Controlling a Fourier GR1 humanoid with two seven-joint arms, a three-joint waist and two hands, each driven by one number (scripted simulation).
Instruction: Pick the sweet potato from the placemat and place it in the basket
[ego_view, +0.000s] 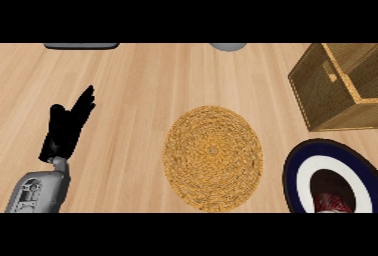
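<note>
The left hand (66, 127) rests at lower left, fingers (85, 102) straight and raised.

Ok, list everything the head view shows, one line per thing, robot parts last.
round woven straw placemat: one, golden yellow, centre of the counter, nothing on it.
square wicker basket: one, brown, upper right, cut by the right edge.
round navy-and-white plate: one, lower right, partly out of view.
dark red object: one, on the plate at the lower edge; cannot tell what it is.
flat grey object: one, top edge at left, mostly cut off.
rounded grey object: one, top edge at centre, mostly cut off.
light wooden counter: one, under everything.
sweet potato: none seen.
left hand: one, black on a grey forearm, at left, fingers straight, holding nothing.
right hand: not in view.
</note>
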